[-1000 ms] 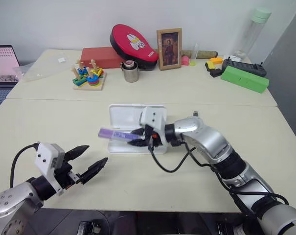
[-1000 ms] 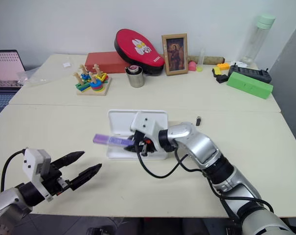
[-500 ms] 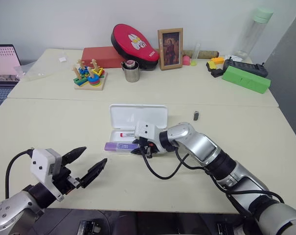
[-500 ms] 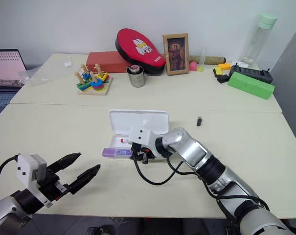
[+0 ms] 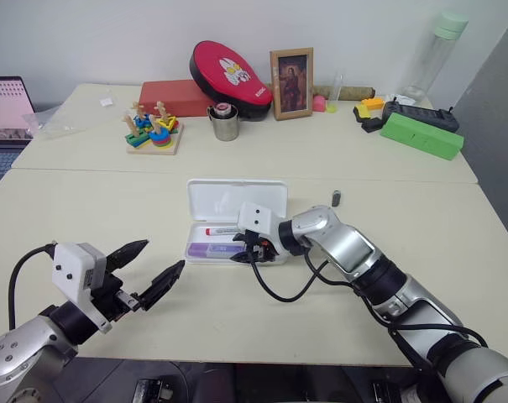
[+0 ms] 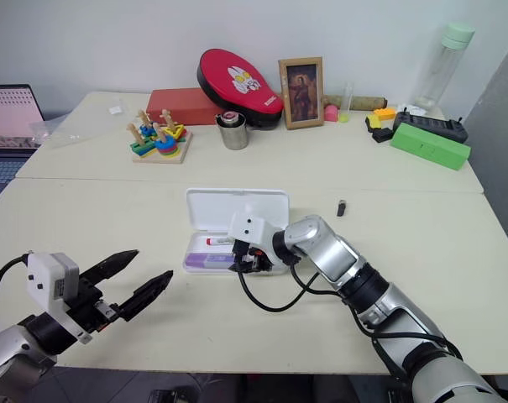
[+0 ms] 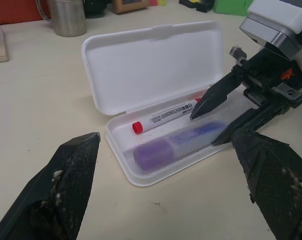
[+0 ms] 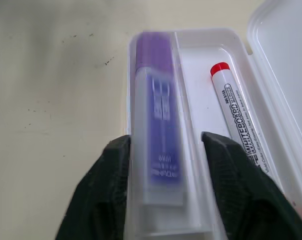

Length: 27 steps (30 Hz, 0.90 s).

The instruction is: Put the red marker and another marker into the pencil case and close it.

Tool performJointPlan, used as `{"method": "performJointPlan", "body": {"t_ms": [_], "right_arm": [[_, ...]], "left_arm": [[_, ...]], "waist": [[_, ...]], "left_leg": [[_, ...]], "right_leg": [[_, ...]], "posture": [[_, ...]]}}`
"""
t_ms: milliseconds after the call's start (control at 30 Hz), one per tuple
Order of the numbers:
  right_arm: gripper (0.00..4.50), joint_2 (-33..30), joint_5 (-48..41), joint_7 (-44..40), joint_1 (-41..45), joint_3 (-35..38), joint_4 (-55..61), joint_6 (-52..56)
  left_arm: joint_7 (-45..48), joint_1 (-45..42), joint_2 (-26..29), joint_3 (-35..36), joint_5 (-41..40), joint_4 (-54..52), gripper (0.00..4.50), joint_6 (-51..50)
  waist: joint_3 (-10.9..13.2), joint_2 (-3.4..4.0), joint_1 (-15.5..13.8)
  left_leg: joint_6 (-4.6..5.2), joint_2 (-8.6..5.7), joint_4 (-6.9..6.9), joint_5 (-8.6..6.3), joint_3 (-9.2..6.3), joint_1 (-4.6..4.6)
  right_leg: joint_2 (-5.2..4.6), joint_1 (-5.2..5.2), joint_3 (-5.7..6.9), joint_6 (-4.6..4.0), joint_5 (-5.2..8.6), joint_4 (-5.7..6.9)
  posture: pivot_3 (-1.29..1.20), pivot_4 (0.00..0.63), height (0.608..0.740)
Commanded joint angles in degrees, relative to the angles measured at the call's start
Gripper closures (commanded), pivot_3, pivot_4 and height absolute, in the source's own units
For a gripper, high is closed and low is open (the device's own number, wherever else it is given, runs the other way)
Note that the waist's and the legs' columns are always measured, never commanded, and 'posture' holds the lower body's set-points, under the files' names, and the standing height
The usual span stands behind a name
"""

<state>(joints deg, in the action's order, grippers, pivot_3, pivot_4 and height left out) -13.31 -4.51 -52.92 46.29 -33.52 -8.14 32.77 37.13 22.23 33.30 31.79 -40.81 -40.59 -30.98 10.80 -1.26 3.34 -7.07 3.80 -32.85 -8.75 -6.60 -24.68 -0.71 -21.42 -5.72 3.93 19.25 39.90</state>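
The flat white plastic pencil case (image 5: pixel 234 225) is seen open near the middle of the cream table (image 5: pixel 86 210), its lid laid back toward the far side. The slim white-barrelled red marker (image 7: pixel 165 116) and the short chunky lavender marker (image 7: pixel 178 141) are both laid in the tray, side by side, their long axes along the length of the case. The right gripper (image 7: pixel 215 122) is placed over the tray end, its fingers (image 8: pixel 111 195) spread on both sides of the lavender marker. The left gripper (image 5: pixel 149 269) is held spread wide, well apart from the case, with bare table between.
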Motion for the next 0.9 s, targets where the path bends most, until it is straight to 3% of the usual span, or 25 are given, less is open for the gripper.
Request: {"method": "performJointPlan", "body": {"t_ms": [33,167,333,467,700,900], "right_arm": [[1.13,0.82,-2.6,-0.66,1.85,5.24,2.36,0.06],[0.13,0.34,-12.85,-1.92,2.32,17.75,7.23,3.95],[0.06,-4.05,-15.11,5.12,2.13,28.93,8.8,8.17],[0.06,-5.16,-13.01,17.87,1.23,36.6,6.69,12.39],[0.06,-4.86,-5.65,35.63,-4.92,39.36,6.05,20.27],[0.06,-1.43,-3.77,41.81,-9.36,39.21,6.28,21.15]], "left_arm": [[-0.04,-0.91,1.09,-0.54,-1.8,-1.29,0.0,-0.09],[-0.4,-5.68,1.9,-4.77,-2.19,-0.21,0.0,-0.68],[-0.67,-18.29,1.33,-14.08,-0.27,4.44,0.0,-0.99],[0.19,-29.97,-0.84,-22.06,2.04,10.39,0.0,-0.25],[2.14,-46.36,-6.91,-32.29,6.92,20.68,0.0,2.38],[3.43,-50.78,-9.44,-34.97,9.22,24.79,0.0,3.8]], "waist": [[0.0,0.0,0.0],[0.03,0.02,-0.23],[0.04,0.04,-0.98],[0.02,0.01,-0.9],[0.01,0.04,-0.24],[0.05,0.11,0.57]], "left_leg": [[0.0,0.0,0.0,0.0,0.0,0.0],[0.0,-0.01,0.0,0.0,-0.01,-0.01],[0.0,-0.05,-0.02,0.0,-0.02,-0.02],[0.0,-0.06,-0.03,0.0,-0.04,-0.05],[0.01,-0.07,0.01,0.0,-0.04,-0.09],[0.01,-0.07,0.02,0.0,0.0,-0.09]], "right_leg": [[0.0,0.0,-0.01,0.0,0.0,0.0],[0.0,0.01,0.0,0.0,0.0,0.0],[0.0,0.06,0.01,0.02,-0.01,-0.03],[0.02,0.03,0.01,0.03,-0.03,-0.03],[0.01,-0.01,0.01,0.02,-0.03,0.03],[0.01,-0.03,-0.04,0.02,-0.03,0.04]], "posture": [[0.0,0.15,0.74],[0.0,0.15,0.74],[0.0,0.15,0.74],[0.0,0.15,0.74],[0.0,0.15,0.74],[0.0,0.15,0.74]]}}
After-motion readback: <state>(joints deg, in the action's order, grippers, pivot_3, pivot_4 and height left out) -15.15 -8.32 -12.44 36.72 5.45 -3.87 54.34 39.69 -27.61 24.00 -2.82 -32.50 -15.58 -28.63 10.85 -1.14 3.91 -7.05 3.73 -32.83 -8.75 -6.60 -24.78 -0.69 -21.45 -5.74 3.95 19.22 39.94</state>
